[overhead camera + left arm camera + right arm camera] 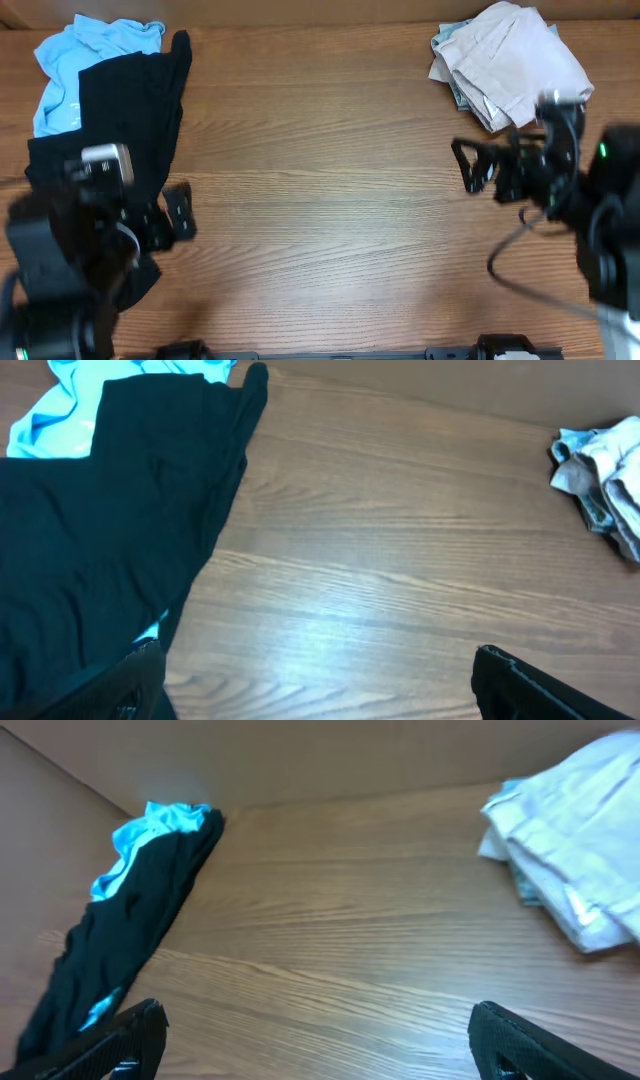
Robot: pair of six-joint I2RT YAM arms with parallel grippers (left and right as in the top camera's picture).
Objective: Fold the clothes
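Observation:
A large black garment (130,110) lies crumpled at the table's left, on top of a light blue T-shirt (75,70). A beige and cream pile of clothes (510,60) sits at the far right. My left gripper (170,215) hovers open at the black garment's right edge, nothing between its fingers. In the left wrist view the black garment (110,510) fills the left side, and the left gripper (320,680) spans bare wood. My right gripper (475,165) is open below the beige pile and holds nothing. The right wrist view shows the right gripper (315,1030) over wood, with the pile (580,850) to its upper right.
The wooden table (320,200) runs between the two heaps. A brown wall (300,760) borders the far side. Cables hang from the right arm (600,200) near the table's right edge.

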